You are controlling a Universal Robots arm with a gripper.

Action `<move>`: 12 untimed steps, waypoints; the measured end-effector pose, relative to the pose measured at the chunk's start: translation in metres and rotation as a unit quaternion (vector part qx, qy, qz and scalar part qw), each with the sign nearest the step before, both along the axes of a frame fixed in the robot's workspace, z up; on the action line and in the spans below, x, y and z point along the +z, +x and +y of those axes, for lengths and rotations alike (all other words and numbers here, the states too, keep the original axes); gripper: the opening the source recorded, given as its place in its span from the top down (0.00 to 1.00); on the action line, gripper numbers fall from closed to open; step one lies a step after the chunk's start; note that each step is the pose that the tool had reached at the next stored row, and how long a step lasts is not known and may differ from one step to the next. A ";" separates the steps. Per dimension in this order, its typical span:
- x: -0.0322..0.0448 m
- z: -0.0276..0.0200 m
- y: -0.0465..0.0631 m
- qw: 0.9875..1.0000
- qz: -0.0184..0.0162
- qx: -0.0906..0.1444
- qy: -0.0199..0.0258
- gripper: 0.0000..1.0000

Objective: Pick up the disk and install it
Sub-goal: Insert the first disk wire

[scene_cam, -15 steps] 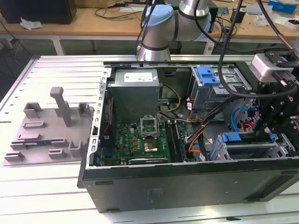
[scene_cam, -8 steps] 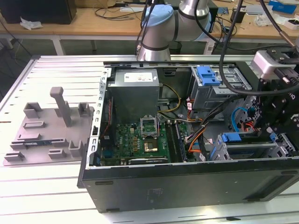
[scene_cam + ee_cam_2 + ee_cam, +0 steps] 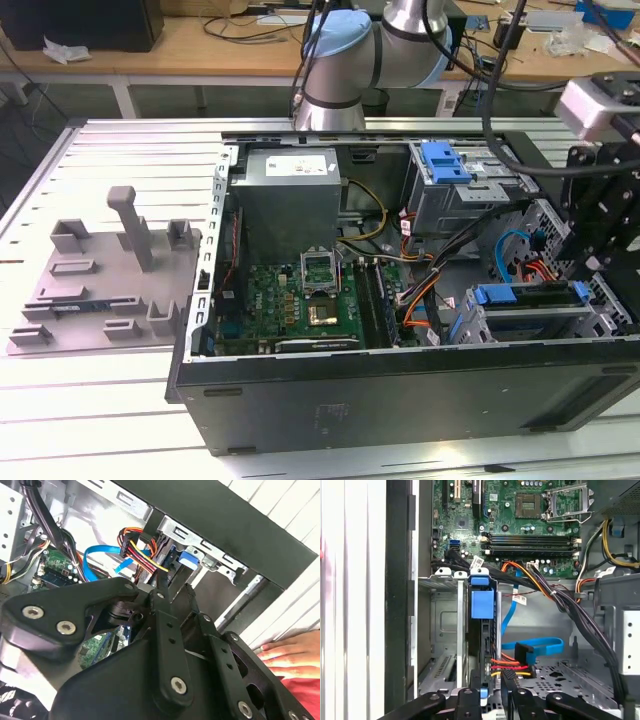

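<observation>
One disk (image 3: 520, 296) stands on edge in the lower drive cage (image 3: 500, 325), at the exterior view's right end of the open computer case (image 3: 400, 395). Its blue carrier rail faces up. In the first wrist view the disk (image 3: 482, 604) runs edge-on down a cage slot, just beside the metal cage wall (image 3: 445, 630).

The gripper (image 3: 490, 692) hovers above the near end of the disk. Jaws stand narrow, clear of the rail. In the second wrist view the gripper (image 3: 172, 590) points at the same blue carrier tab (image 3: 189, 558).

The robot arm (image 3: 350, 45) reaches over the case from the far side. Motherboard (image 3: 300, 295) and grey power supply (image 3: 288, 195) lie in the case toward the exterior view's left. A blue latch piece (image 3: 445, 162) sits on the upper drive cage (image 3: 470, 205). A blue flat cable (image 3: 535, 645) loops near the disk. A grey fixture (image 3: 100, 290) sits on the slatted table (image 3: 100, 420), well apart from the disk. A person's hand (image 3: 287, 652) rests on the table beside the case.
</observation>
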State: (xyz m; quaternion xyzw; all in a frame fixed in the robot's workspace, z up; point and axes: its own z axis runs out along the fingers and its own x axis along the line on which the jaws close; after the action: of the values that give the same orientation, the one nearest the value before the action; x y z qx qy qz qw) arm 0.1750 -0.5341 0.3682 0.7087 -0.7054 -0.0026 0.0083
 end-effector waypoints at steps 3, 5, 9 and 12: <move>0.0099 0.0025 0.001 1.000 0.000 0.000 -0.001 0.70; 0.0125 0.0058 0.001 1.000 0.000 0.000 -0.003 0.70; 0.0133 0.0087 0.001 1.000 0.000 0.000 -0.005 0.70; 0.0133 0.0089 0.001 1.000 0.000 0.000 -0.005 0.70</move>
State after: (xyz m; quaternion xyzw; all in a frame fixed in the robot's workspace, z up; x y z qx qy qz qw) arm 0.1756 -0.5252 0.3815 0.7087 -0.7055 0.0011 0.0120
